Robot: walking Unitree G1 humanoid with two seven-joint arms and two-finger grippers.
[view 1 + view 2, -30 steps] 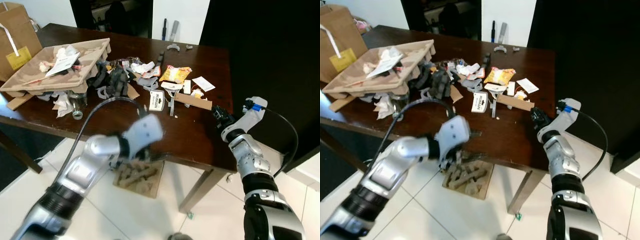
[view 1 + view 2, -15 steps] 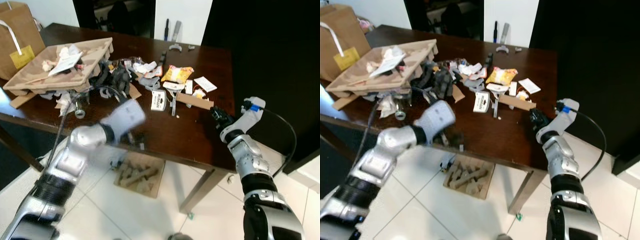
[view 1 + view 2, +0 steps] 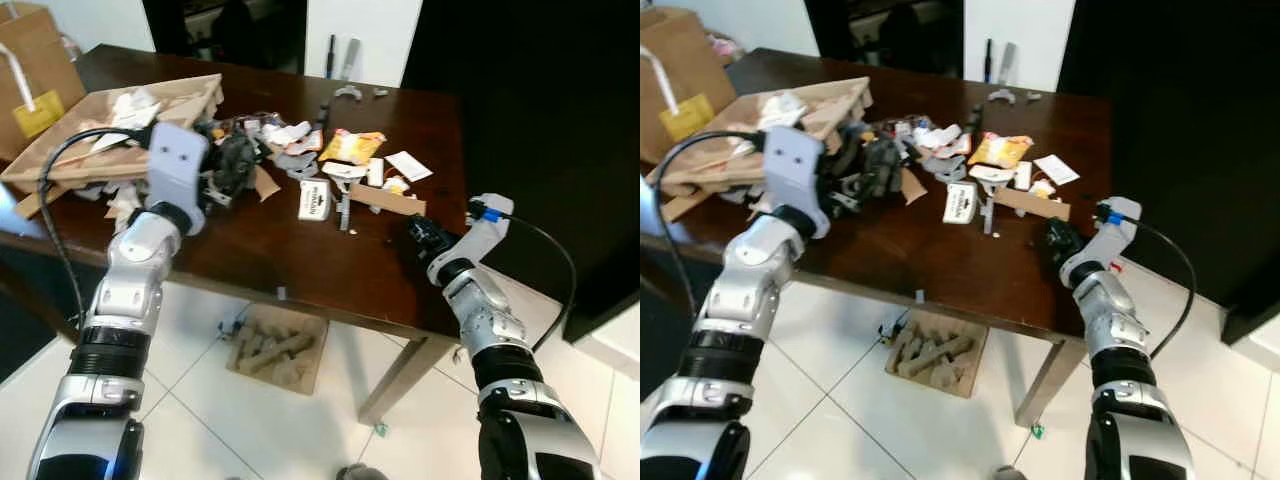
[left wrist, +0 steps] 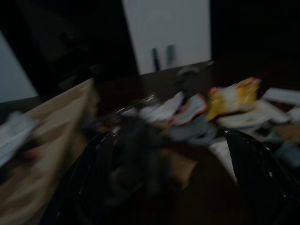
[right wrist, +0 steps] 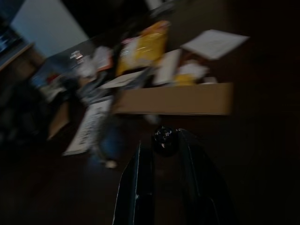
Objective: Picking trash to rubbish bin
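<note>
Loose trash covers the dark wooden table (image 3: pixel 300 262): a yellow snack packet (image 3: pixel 350 147), a small white box (image 3: pixel 313 200), a cardboard strip (image 3: pixel 387 201), white paper scraps and a heap of dark grey crumpled pieces (image 3: pixel 237 160). My left gripper (image 3: pixel 216 186) reaches well above the table at the near side of that grey heap, its fingers (image 4: pixel 89 178) spread open with nothing between them. The right gripper (image 3: pixel 418 232) hovers low over the table's right part, short of the cardboard strip (image 5: pixel 173 99), fingers (image 5: pixel 136 187) close together, shut.
A moulded cardboard tray (image 3: pixel 110 135) holding paper scraps lies at the table's left, with a brown paper bag (image 3: pixel 35 70) behind it. A cardboard insert (image 3: pixel 270 350) lies on the tiled floor under the table. A dark wall stands to the right.
My left arm has swung up from above the table's front edge to the grey heap on the left. The right gripper has edged slightly left over the table.
</note>
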